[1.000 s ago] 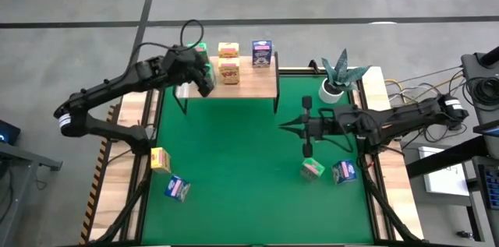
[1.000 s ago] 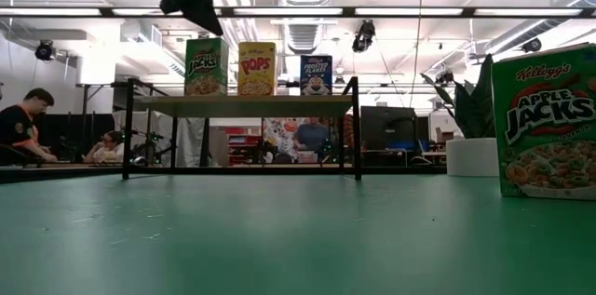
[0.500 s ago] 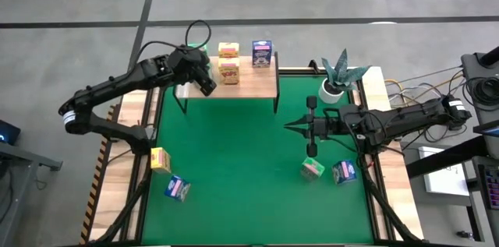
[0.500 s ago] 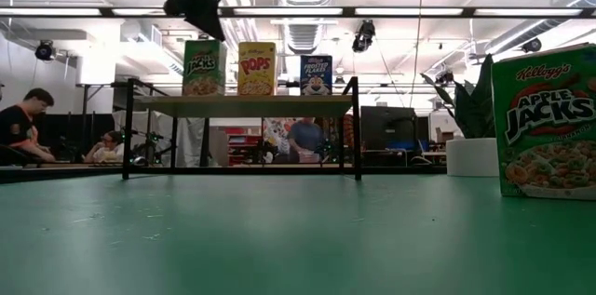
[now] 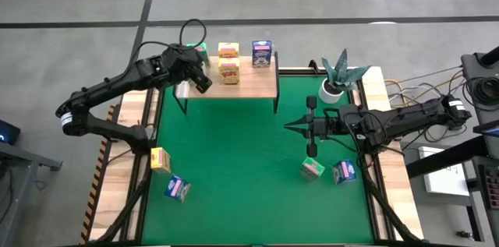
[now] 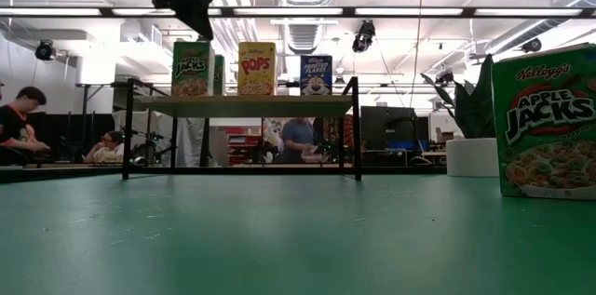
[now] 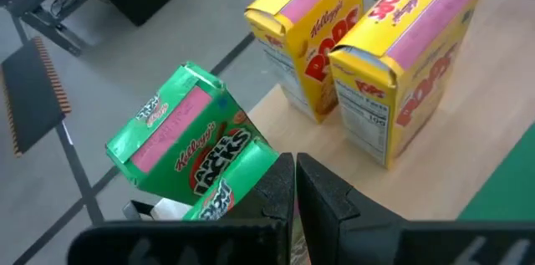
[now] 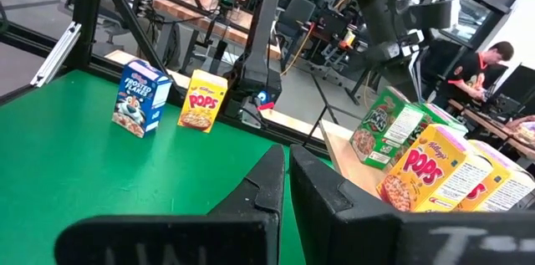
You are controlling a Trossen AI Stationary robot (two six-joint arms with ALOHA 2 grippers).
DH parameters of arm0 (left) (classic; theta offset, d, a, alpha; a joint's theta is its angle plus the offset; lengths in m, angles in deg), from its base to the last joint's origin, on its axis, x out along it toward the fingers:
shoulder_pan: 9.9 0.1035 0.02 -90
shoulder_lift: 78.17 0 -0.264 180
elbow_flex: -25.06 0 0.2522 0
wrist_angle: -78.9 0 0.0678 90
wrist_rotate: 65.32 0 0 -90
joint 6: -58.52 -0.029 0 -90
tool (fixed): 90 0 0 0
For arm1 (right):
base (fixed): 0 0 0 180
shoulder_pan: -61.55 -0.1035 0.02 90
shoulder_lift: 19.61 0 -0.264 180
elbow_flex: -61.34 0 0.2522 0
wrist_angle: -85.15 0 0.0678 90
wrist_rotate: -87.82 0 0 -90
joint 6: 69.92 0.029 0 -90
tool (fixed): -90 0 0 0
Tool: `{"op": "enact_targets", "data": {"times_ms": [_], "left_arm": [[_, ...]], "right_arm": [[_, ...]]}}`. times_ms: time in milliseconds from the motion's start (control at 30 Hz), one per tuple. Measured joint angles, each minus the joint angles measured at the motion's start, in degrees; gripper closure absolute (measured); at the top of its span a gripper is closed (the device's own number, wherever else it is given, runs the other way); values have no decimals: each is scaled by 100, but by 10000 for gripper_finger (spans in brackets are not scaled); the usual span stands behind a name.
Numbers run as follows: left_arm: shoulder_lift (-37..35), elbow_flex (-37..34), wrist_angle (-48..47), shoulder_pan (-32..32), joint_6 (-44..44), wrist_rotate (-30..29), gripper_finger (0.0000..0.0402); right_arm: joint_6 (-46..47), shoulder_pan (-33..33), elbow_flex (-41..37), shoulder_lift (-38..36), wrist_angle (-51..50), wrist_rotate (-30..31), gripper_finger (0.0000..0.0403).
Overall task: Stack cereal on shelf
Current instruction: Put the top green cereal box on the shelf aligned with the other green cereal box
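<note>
A: Where does the risk sit?

B: At the upper left of the high view. The left end effector point(image 5: 203, 84) hovers over the shelf point(image 5: 249, 85), fingers point(image 7: 280, 194) pressed together on nothing. Just beside them two green boxes stand at the shelf's corner; I cannot tell whether they touch.

A: So a nudge tips them?

B: I think so. A sideways brush by the clenched fingers could push them off the edge or into the two yellow boxes point(image 7: 359, 48) next to them. The blue box point(image 5: 262, 52) stands farther right on the plank.

A: And the other arm?

B: The right end effector point(image 5: 287, 127) waits right of centre above the desk point(image 5: 234, 169), also clenched. Another green box point(image 5: 313, 168) and a blue one point(image 5: 343, 171) lie near it at lower right. A yellow one point(image 5: 160, 159) and a second blue one point(image 5: 178, 188) lie at lower left. Descending with the fingers shut would knock a box over instead of grasping it.
</note>
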Motion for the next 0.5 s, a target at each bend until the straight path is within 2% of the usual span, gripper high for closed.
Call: {"op": "enact_targets", "data": {"times_ms": [233,500], "left_arm": [[-126,124,-111,-132,64,7,401],[-458,106,-857,-128,-47,-38,401]], "right_arm": [[1,0,0,0,-5,0,390],[2,0,0,2,-13,18,390]]}}
